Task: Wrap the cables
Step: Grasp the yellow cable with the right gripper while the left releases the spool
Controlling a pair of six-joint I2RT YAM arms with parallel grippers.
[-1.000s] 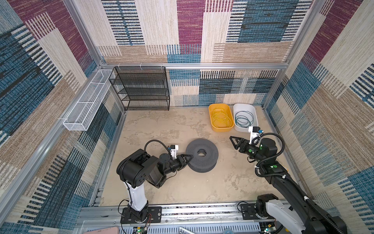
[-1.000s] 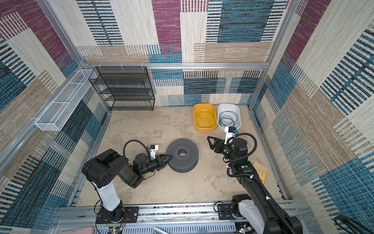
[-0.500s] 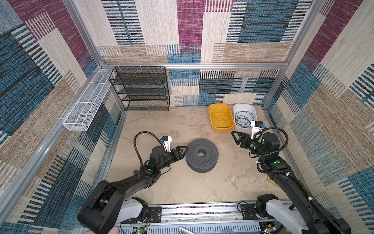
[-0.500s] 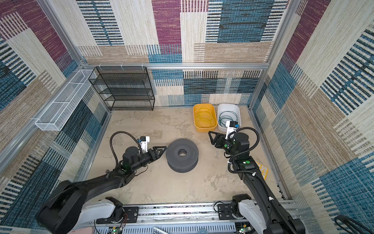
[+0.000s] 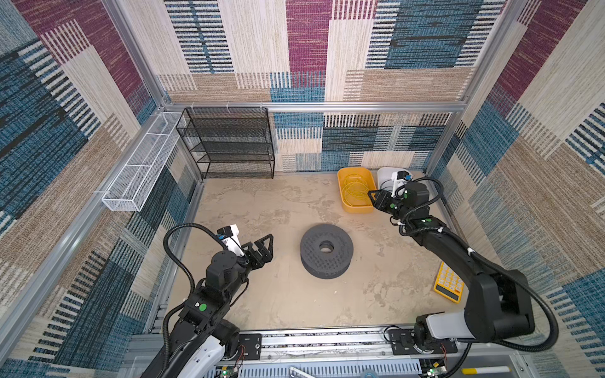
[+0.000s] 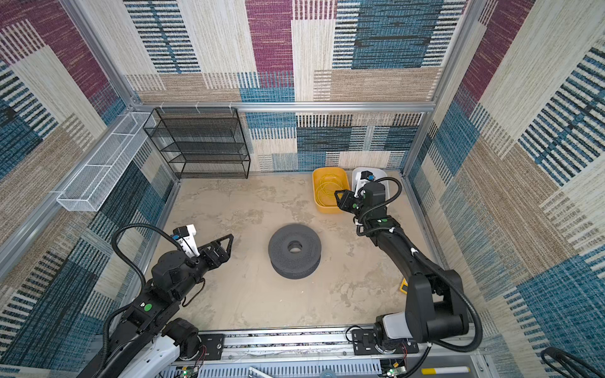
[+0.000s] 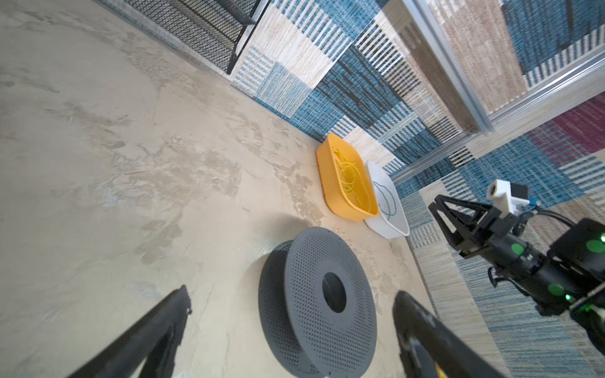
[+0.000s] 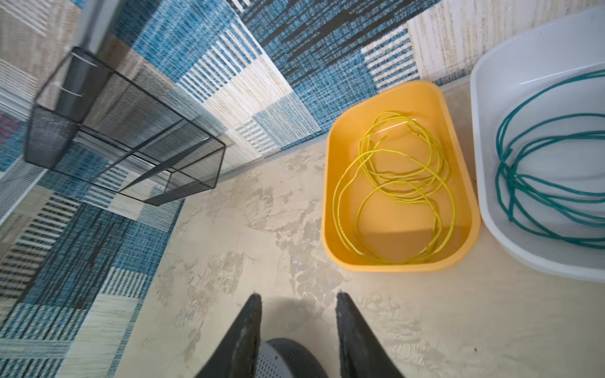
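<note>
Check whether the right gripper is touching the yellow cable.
Apart. The right wrist view shows the right gripper over bare table, short of the bin holding the yellow cable.

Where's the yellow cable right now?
In both top views the yellow cable lies coiled in the yellow tub at the back right, beside the white tub.
</note>
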